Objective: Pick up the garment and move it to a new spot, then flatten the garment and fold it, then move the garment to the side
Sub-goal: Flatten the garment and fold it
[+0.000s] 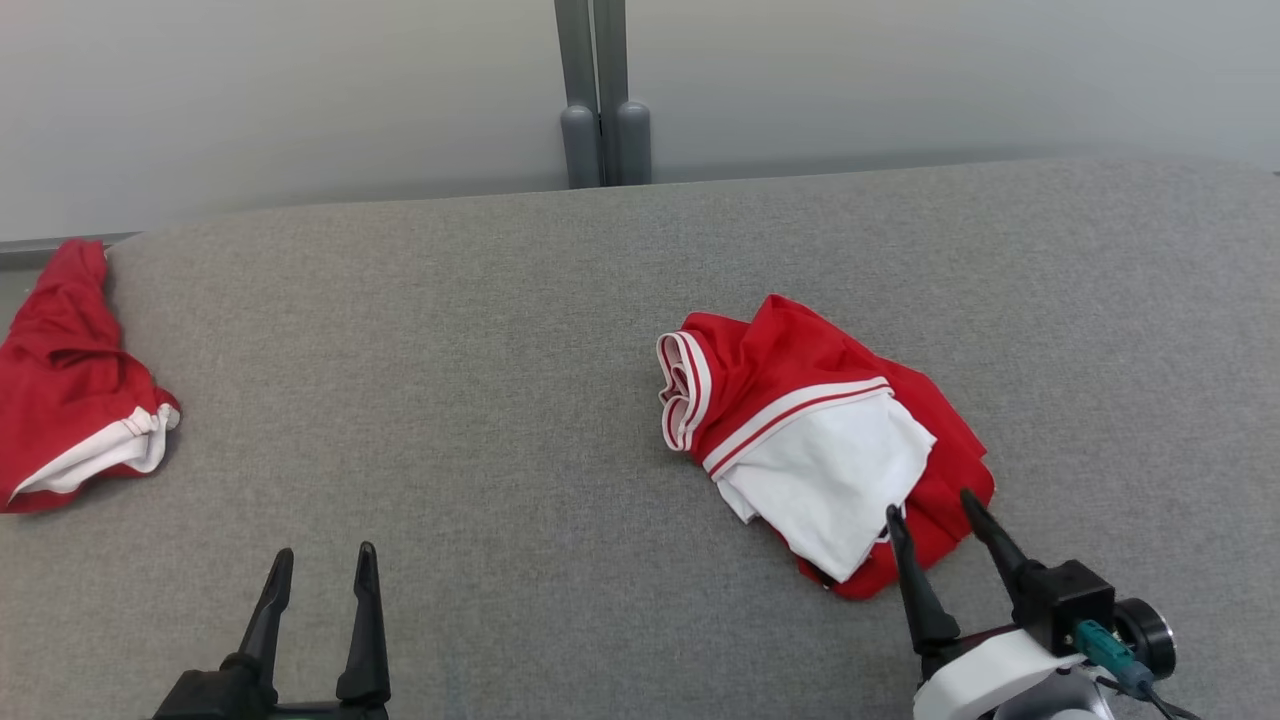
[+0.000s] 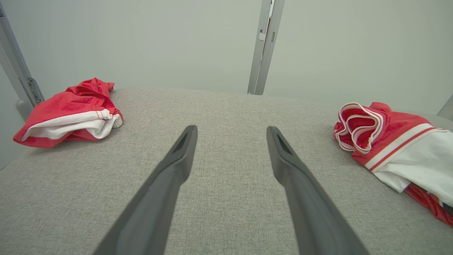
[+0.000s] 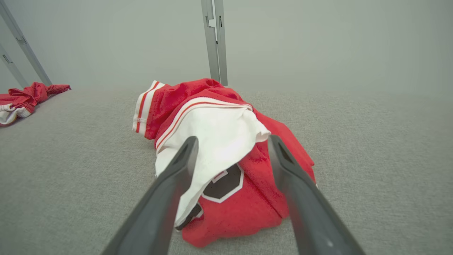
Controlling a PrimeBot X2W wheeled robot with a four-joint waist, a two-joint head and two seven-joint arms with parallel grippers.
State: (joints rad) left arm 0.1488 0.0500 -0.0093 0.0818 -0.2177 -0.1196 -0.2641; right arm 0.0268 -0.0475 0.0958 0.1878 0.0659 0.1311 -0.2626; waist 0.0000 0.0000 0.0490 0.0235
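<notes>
A crumpled red and white garment (image 1: 815, 440) lies on the grey table, right of centre; its white panel faces up and a dark number shows on the red part (image 3: 226, 184). My right gripper (image 1: 932, 503) is open, its two fingers straddling the garment's near edge just above the cloth, with nothing held. My left gripper (image 1: 322, 553) is open over bare table at the lower left, well away from the garment, which lies at the right edge (image 2: 396, 148) of the left wrist view.
A second red and white garment (image 1: 75, 385) lies bunched at the table's far left edge (image 2: 70, 113) (image 3: 21, 99). A grey post (image 1: 603, 95) stands behind the table against a pale wall. The grey table top (image 1: 450, 400) stretches between the two garments.
</notes>
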